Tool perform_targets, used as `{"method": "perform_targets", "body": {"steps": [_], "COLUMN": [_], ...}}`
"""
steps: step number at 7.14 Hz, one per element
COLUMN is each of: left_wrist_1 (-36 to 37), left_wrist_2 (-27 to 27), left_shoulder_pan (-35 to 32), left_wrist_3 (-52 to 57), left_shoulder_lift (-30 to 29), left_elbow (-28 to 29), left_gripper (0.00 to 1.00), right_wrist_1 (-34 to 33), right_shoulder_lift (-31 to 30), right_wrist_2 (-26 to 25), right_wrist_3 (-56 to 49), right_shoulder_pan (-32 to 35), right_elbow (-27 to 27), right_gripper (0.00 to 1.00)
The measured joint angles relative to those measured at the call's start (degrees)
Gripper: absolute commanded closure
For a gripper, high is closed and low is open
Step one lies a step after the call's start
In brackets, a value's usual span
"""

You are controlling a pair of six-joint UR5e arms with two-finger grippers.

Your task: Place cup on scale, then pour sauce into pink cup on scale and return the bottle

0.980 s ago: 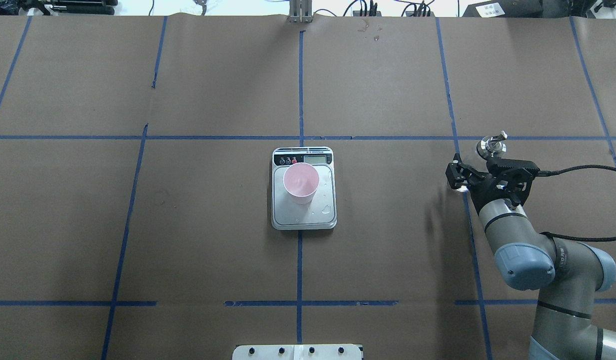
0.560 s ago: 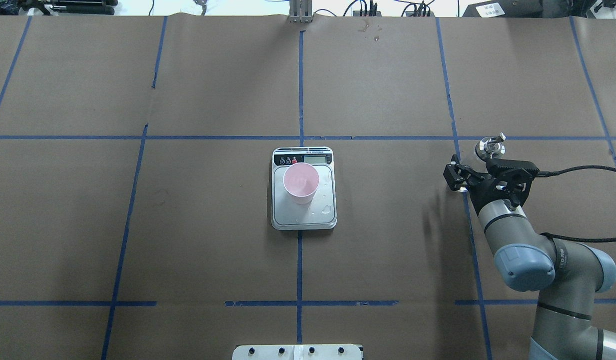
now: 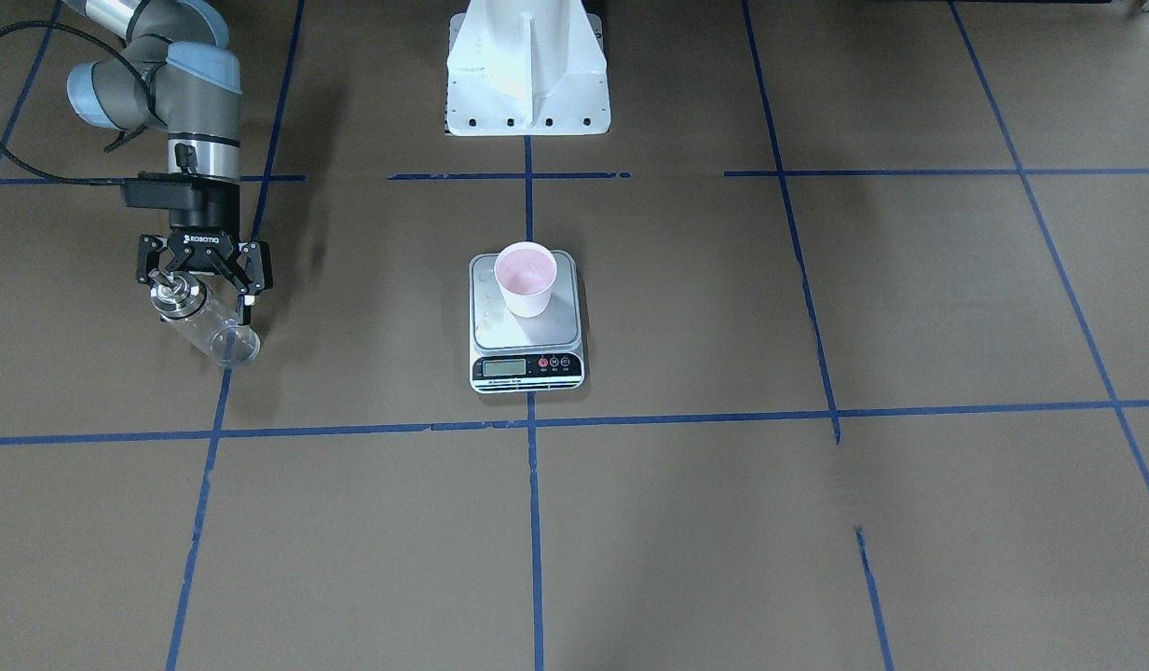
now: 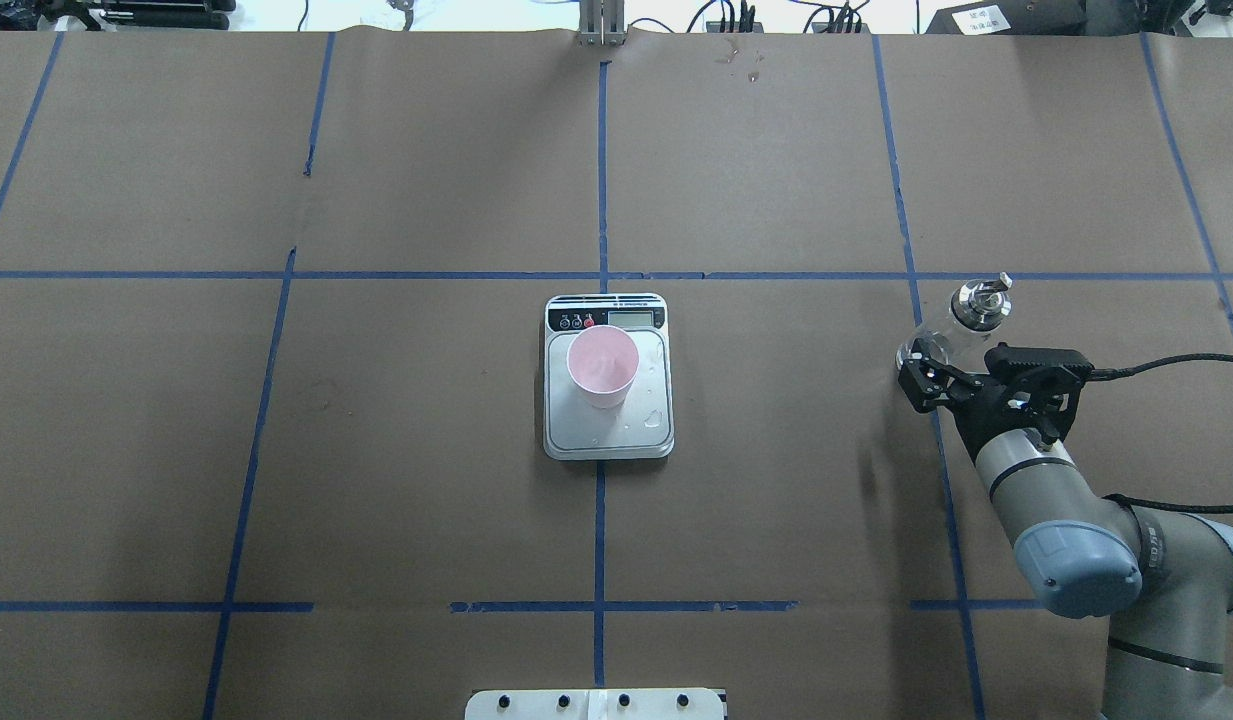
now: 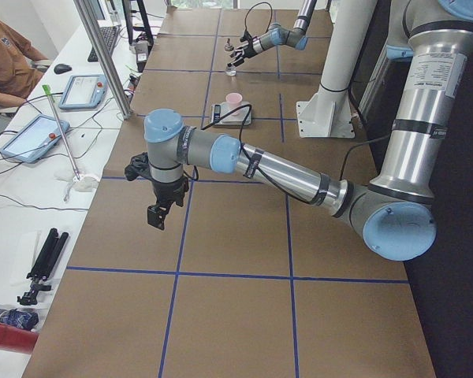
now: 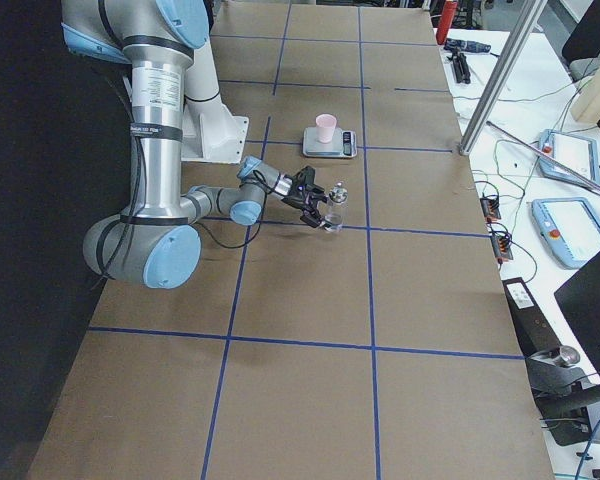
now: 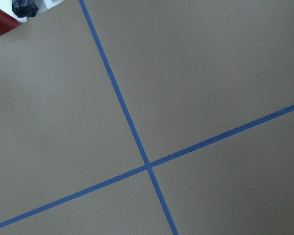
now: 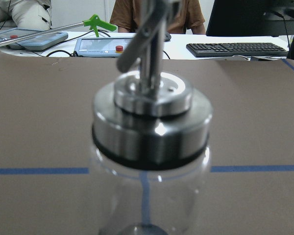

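Observation:
The pink cup (image 4: 602, 362) stands upright on the silver platform of the scale (image 4: 656, 440), with a few clear drops beside it. The glass bottle (image 4: 961, 315) stands upright on the table at the right, its silver collar and spout filling the right wrist view (image 8: 149, 122). I cannot make out any sauce in it. My right gripper (image 3: 201, 291) is open just behind the bottle, its fingers (image 3: 251, 280) spread wide on either side. My left gripper (image 5: 159, 214) hangs over bare table far from the scale, and it is open.
Blue tape lines divide the brown table cover. The white robot base (image 3: 527, 65) stands behind the scale. Beyond the table's far edge are desks with tablets (image 5: 83, 88), cables and a seated person (image 5: 8, 55). A red bottle (image 5: 8, 337) lies off the table's left end.
The right gripper has drawn back from the bottle toward the robot's base. The bottle stays standing where it was, now more exposed. Cup and scale have not moved.

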Motion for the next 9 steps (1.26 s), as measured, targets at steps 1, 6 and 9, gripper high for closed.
{"method": "perform_targets", "body": {"steps": [1, 6, 9], "left_wrist_1": [0.0, 0.0, -0.1], "left_wrist_2": [0.0, -0.1, 0.0], "left_shoulder_pan": [0.0, 0.0, 0.0], "left_wrist_3": [0.0, 0.0, 0.0], "left_shoulder_lift": [0.1, 0.2, 0.0], "left_elbow": [0.0, -0.1, -0.1], "left_gripper": [0.0, 0.0, 0.0], "right_wrist_1": [-0.1, -4.9, -29.8], "right_shoulder_lift": [-0.8, -9.2, -12.3], "right_wrist_2": [0.0, 4.7, 11.7], "right_wrist_3": [0.0, 0.2, 1.8], "right_shoulder_pan": [-1.3, -5.1, -5.4], "right_elbow": [0.6, 11.8, 28.8], "right_gripper": [0.0, 0.0, 0.0]}}
